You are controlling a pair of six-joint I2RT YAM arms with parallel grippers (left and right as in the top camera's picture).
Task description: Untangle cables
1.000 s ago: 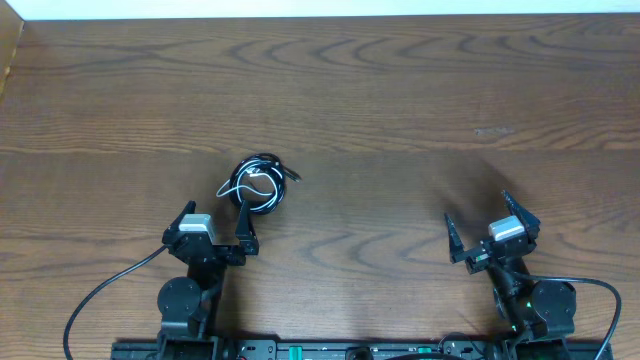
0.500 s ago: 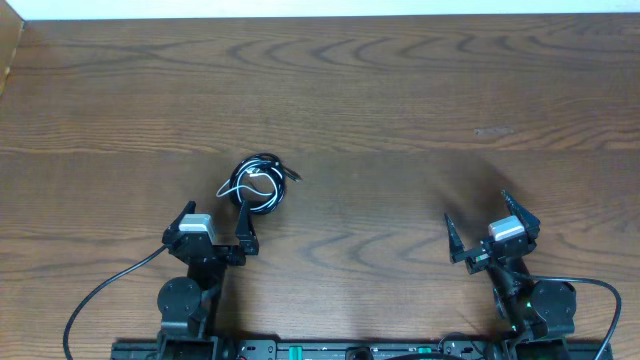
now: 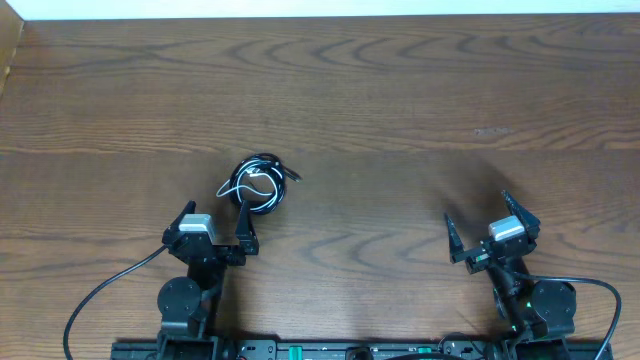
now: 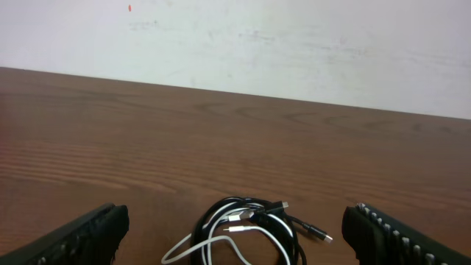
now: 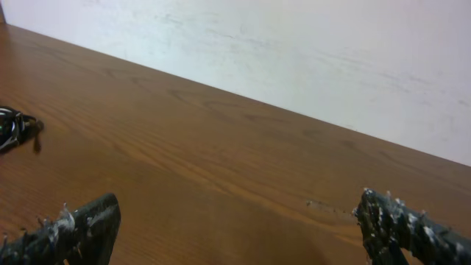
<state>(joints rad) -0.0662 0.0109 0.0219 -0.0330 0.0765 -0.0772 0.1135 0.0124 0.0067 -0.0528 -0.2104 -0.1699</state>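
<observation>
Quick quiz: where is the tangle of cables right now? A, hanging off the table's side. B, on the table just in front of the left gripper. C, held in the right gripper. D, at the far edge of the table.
B: the cables lie coiled on the table just ahead of the open left gripper, well away from the right gripper.

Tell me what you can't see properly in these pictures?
- Overhead: the cables are too small to count, or to see how they cross. A finger of the left claw seems to cover their near edge.
- Left wrist: the bottom edge of the picture cuts off the bundle's near side.
- Right wrist: only a sliver of the bundle shows at the left edge; the rest is cut off.
</observation>
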